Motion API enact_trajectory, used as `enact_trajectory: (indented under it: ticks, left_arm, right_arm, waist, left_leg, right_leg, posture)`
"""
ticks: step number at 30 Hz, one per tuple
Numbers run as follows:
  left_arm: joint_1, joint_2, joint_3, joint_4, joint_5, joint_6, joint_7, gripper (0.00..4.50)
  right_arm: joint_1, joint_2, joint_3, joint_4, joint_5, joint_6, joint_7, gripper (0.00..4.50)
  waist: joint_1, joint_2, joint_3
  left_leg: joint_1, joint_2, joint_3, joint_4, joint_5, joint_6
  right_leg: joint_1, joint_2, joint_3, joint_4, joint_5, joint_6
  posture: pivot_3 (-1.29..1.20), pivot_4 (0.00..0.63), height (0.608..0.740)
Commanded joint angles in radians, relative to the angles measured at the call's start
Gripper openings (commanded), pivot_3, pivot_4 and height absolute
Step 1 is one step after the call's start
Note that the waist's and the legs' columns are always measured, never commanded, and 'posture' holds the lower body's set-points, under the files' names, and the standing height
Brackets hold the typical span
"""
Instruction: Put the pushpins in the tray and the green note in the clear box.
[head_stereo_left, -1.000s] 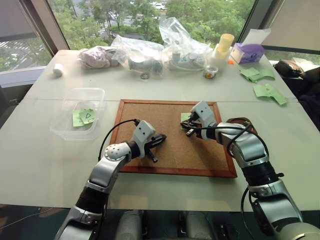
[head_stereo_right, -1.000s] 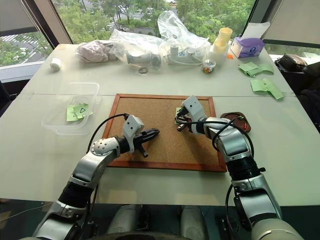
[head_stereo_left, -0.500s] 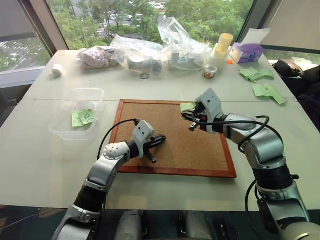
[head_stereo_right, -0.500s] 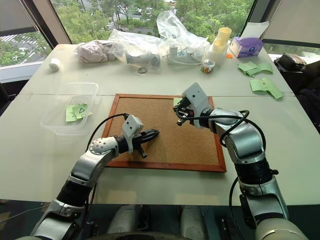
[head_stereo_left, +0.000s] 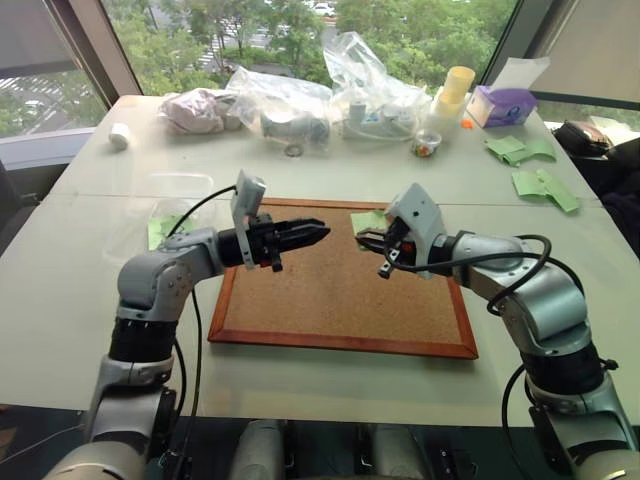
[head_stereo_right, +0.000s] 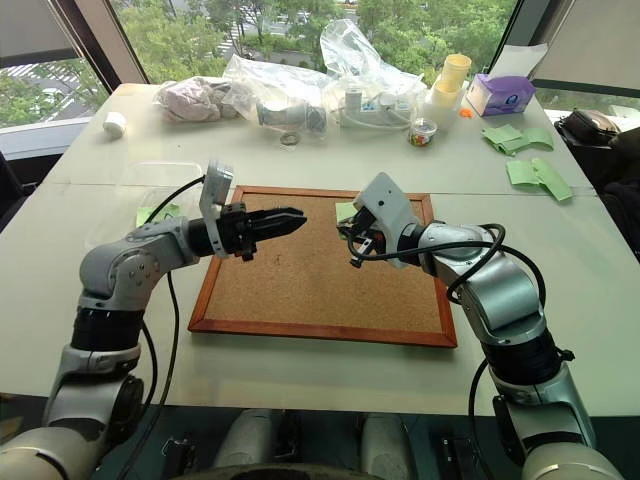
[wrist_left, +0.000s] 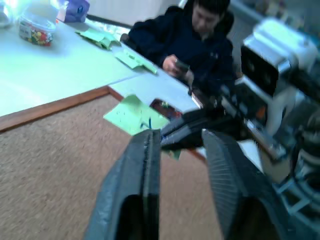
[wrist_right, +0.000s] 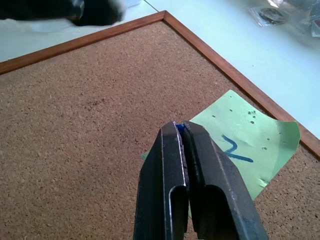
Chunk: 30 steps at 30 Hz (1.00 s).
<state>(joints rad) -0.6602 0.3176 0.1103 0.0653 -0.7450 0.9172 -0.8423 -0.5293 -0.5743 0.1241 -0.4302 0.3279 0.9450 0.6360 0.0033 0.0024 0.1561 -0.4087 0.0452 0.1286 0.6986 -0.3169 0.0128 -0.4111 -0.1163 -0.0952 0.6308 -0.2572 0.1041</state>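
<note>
Corkboard (head_stereo_left: 340, 300) fills the middle of the tabletop (head_stereo_left: 60, 300), and above it the right end effector (head_stereo_left: 368, 238) is pinched shut on the green note (head_stereo_left: 368, 219). Facing it, just apart, the left end effector (head_stereo_left: 318, 232) has its fingers parted, nothing between them.

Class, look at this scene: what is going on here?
A two-armed robot is working over a corkboard. Its right claw is shut on the green note, near the board's far right corner. The left claw hovers open above the board, pointing at the right one.
</note>
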Motion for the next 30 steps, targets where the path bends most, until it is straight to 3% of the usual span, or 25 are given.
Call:
enact_trajectory:
  ticks: [1, 2, 11, 17, 20, 26, 30]
  left_arm:
    - [-0.067, -0.065, 0.07, 0.126, -0.025, 0.018, 0.114, 3.47]
    - [-0.079, -0.09, 0.08, 0.153, -0.024, 0.016, 0.144, 3.92]
    - [-0.113, -0.215, 0.119, 0.253, -0.076, 0.11, 0.265, 3.92]
    - [-0.099, -0.238, 0.104, 0.248, -0.078, 0.15, 0.271, 3.92]
    - [-0.094, -0.247, 0.107, 0.252, -0.074, 0.146, 0.277, 3.18]
    - [-0.093, -0.256, 0.109, 0.243, -0.075, 0.141, 0.278, 0.23]
    - [-0.09, -0.25, 0.086, 0.25, -0.035, 0.102, 0.28, 0.07]
  right_arm:
    - [-0.021, -0.03, 0.001, -0.063, -0.003, -0.021, 0.007, 0.0]
    - [-0.024, -0.04, 0.008, -0.072, -0.008, -0.022, 0.009, 0.0]
    - [-0.051, -0.054, 0.013, -0.141, 0.004, -0.002, 0.003, 0.0]
    - [-0.043, -0.061, 0.025, -0.153, -0.004, -0.002, -0.001, 0.0]
    - [-0.035, -0.065, 0.031, -0.159, -0.008, -0.003, -0.008, 0.0]
    - [-0.03, -0.075, 0.019, -0.17, -0.006, 0.006, -0.02, 0.0]
    - [-0.022, -0.096, -0.008, -0.189, -0.001, 0.031, -0.035, 0.0]
  waist:
    - [0.0, 0.0, 0.0]
    - [0.0, -0.001, 0.0]
    - [0.0, -0.005, 0.003]
    - [0.0, -0.005, 0.003]
    - [0.001, -0.005, 0.003]
    - [0.001, -0.005, 0.003]
    - [0.001, -0.005, 0.003]
  left_leg:
    - [0.0, 0.0, 0.0, 0.0, 0.0, 0.0]
    - [0.0, 0.0, 0.0, 0.0, 0.0, 0.0]
    - [0.0, 0.0, 0.002, 0.0, 0.001, -0.002]
    - [0.0, 0.0, 0.002, 0.0, 0.001, -0.002]
    - [0.0, 0.0, 0.002, 0.0, 0.001, -0.002]
    - [0.0, -0.001, 0.002, 0.0, 0.001, -0.003]
    - [0.0, -0.001, 0.002, 0.0, 0.001, -0.003]
  right_leg:
    - [0.0, 0.0, 0.0, 0.0, 0.0, 0.0]
    - [0.0, 0.0, 0.0, 0.0, 0.0, 0.0]
    - [0.0, 0.001, 0.0, 0.0, 0.0, 0.0]
    - [0.0, 0.001, 0.0, 0.0, 0.0, 0.0]
    - [0.0, 0.001, 0.0, 0.0, 0.0, 0.0]
    - [0.0, 0.001, 0.0, 0.0, 0.0, 0.0]
    - [0.0, 0.001, 0.0, 0.0, 0.0, 0.0]
  posture:
    - [0.0, 0.15, 0.74]
    - [0.0, 0.15, 0.74]
    - [0.0, 0.15, 0.74]
    - [0.0, 0.15, 0.74]
    - [0.0, 0.15, 0.74]
    - [0.0, 0.15, 0.74]
    - [0.0, 0.15, 0.74]
